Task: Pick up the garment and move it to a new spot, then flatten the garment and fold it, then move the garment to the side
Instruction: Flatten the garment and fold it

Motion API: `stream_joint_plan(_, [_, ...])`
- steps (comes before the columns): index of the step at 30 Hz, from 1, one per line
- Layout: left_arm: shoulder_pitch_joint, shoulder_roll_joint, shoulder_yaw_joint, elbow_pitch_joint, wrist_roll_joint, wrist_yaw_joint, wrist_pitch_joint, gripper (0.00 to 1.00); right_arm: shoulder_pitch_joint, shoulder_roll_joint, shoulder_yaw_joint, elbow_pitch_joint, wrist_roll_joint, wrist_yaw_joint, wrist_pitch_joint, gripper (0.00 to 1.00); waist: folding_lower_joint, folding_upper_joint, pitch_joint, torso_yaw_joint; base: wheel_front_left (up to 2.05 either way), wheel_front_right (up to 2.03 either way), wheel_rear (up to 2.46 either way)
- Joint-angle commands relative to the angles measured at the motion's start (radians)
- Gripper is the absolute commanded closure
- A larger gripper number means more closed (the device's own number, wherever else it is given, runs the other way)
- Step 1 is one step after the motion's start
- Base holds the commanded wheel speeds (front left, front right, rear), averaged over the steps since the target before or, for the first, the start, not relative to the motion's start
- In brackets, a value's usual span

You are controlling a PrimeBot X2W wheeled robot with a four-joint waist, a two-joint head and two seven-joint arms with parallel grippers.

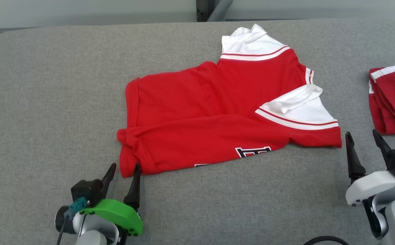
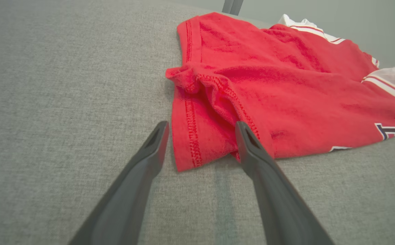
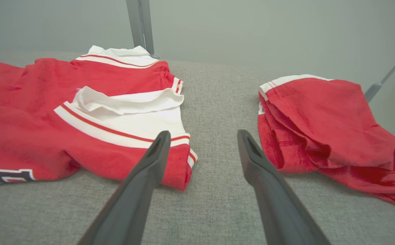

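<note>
Folding step, likely. Red garment rumpled, half folded, centre of bench. Both open, empty: left hand at near-left hem corner, right hand beside near-right corner. Next: pinch both corners, carry far.

Soft red knit cloth of the shirt, fuzzy at its stitched hems, on the table's coarse, matt grey woven cover; fingers of the left gripper in matt dark plastic, its green shell smooth and glossy.
</note>
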Motion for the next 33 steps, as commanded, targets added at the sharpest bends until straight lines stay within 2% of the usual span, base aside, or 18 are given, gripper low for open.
stream_joint_plan(1, [-0.032, -0.001, 0.001, 0.021, -0.011, -0.006, 0.012, 0.0, -0.035, -0.011, 0.002, 0.033, 0.003, -0.001, -0.004, 0.0, 0.0, 0.0001, 0.034, 0.012, 0.0, 0.0, 0.0])
stream_joint_plan(7, [-0.124, -0.009, -0.019, 0.123, -0.036, -0.021, 0.028, 0.0, -0.148, -0.034, 0.038, 0.205, 0.029, -0.001, -0.004, 0.0, 0.0, 0.0001, 0.077, 0.026, 0.0, 0.0, 0.0])
stream_joint_plan(11, [-0.156, -0.014, -0.03, 0.183, -0.06, -0.032, 0.047, 0.0, -0.197, -0.028, 0.08, 0.298, 0.056, -0.001, -0.004, 0.0, 0.0, 0.0001, 0.088, 0.031, 0.0, 0.0, 0.0])
stream_joint_plan(22, [-0.18, -0.021, -0.11, 0.248, -0.152, -0.053, 0.085, 0.0, -0.249, -0.056, 0.257, 0.429, 0.214, -0.001, 0.001, 0.0, 0.0, 0.0001, 0.075, 0.028, 0.0, 0.0, 0.0])
stream_joint_plan(23, [-0.181, -0.023, -0.127, 0.243, -0.172, -0.054, 0.091, 0.02, -0.254, -0.064, 0.274, 0.435, 0.232, -0.001, 0.001, 0.04, 0.0, 0.0001, 0.073, 0.026, 0.0, 0.0, 0.0])
stream_joint_plan(24, [-0.181, -0.023, -0.147, 0.238, -0.187, -0.054, 0.099, 0.46, -0.258, -0.069, 0.29, 0.442, 0.248, -0.001, 0.001, 0.47, 0.0, 0.0001, 0.07, 0.025, 0.0, 0.0, 0.0])
stream_joint_plan(25, [-0.18, -0.017, -0.166, 0.23, -0.201, -0.054, 0.102, 0.63, -0.262, -0.074, 0.308, 0.442, 0.268, -0.001, 0.001, 0.63, 0.0, 0.0001, 0.067, 0.023, 0.0, 0.0, 0.0])
stream_joint_plan(26, [-0.178, -0.01, -0.174, 0.226, -0.224, -0.052, 0.103, 0.93, -0.266, -0.08, 0.322, 0.444, 0.289, -0.001, 0.001, 1.0, 0.0, 0.0001, 0.063, 0.022, 0.0, 0.0, 0.0])
stream_joint_plan(27, [-0.176, -0.003, -0.186, 0.222, -0.245, -0.052, 0.108, 1.0, -0.268, -0.085, 0.339, 0.445, 0.31, -0.001, 0.002, 1.0, 0.0, 0.0001, 0.058, 0.02, 0.0, 0.0, 0.0])
stream_joint_plan(29, [-0.176, 0.012, -0.199, 0.214, -0.28, -0.051, 0.107, 1.0, -0.273, -0.1, 0.372, 0.436, 0.364, -0.001, 0.005, 1.0, 0.0, 0.0001, 0.047, 0.017, 0.0, 0.0, 0.0])
stream_joint_plan(33, [-0.164, 0.076, -0.221, 0.179, -0.378, -0.049, 0.136, 1.0, -0.263, -0.164, 0.451, 0.358, 0.529, -0.001, 0.049, 1.0, 0.0, 0.0001, 0.02, 0.007, 0.0, 0.0, 0.0])
